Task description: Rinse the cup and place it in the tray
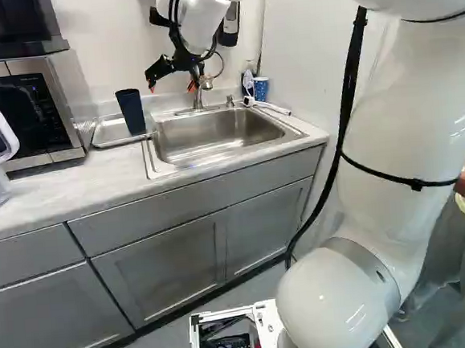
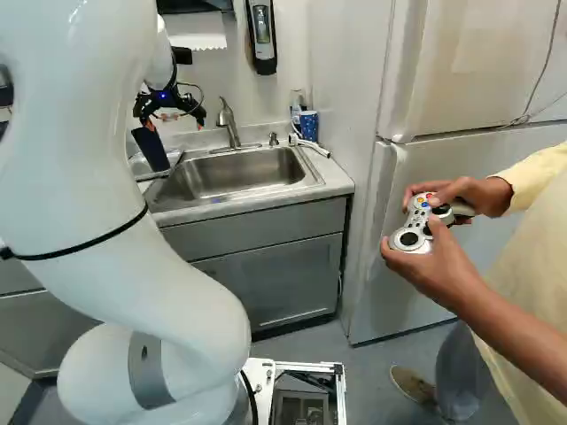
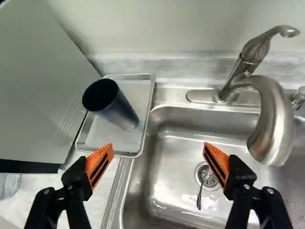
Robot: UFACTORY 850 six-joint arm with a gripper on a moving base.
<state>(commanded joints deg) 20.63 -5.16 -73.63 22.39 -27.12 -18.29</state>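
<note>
"So where's the cup?"

"That dark tumbler [image 3: 117,109]? Upper left of the left base view, standing upright in the metal tray [image 3: 107,134], beside the sink [image 3: 167,183]."

"And those fingers [image 3: 96,158]?"

"Wide open, nothing between them. One's over by the tray, the other's above the basin."

"Looks finished to me. What could spoil it?"

"A careless swing, mostly. If the arm [image 2: 142,257] drops or sweeps toward the tray, that nearer finger could clip the tall tumbler and topple it."

"And going the other way?"

"Then I'd mind the faucet [image 3: 274,119]; its spout curves out over the basin, so a low sideways move might knock it."

"Was the cup rinsed properly?"

"Hard to say from here; its inside is too dark. If it wasn't, it'd need lifting out again, with another chance to tip it."
</note>
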